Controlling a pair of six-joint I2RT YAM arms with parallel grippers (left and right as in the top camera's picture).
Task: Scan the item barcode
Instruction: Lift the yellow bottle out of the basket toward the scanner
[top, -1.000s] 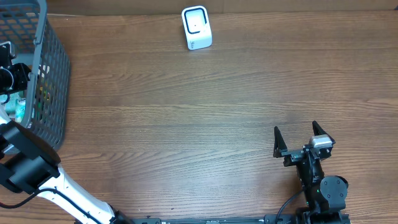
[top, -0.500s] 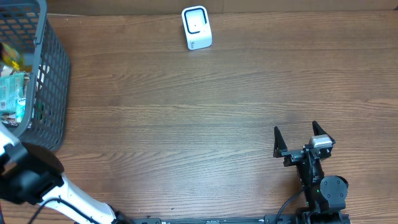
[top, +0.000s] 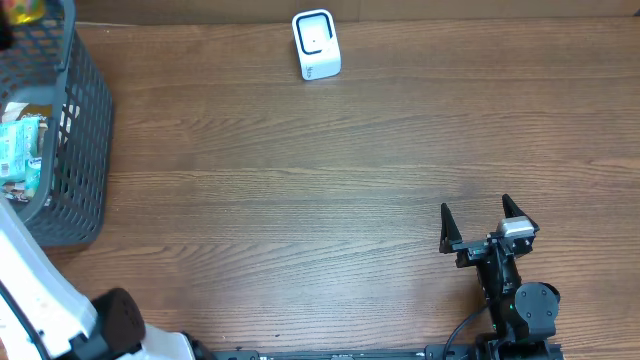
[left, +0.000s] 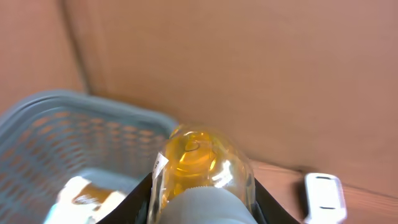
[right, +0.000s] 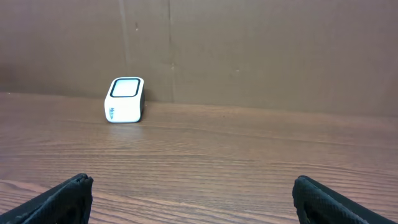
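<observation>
Wood-grain desk (top: 300, 180) with a grey mesh basket (top: 85, 130) and boxy white scanner (top: 316, 45); left hand (left: 202, 194) pinches a rounded, clear amber-filled bottle (left: 199, 152); right hand (top: 476, 208) spread.

Blurred yellow bottle (left: 200, 168), lower half cut off by bottom edge.

A wood-grain table (top: 300, 200) meets a plain brown wall (right: 261, 50).

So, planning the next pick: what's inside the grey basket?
A pale green-printed packet lies in the basket; its mesh wall and the frame edge hide the rest.
</observation>
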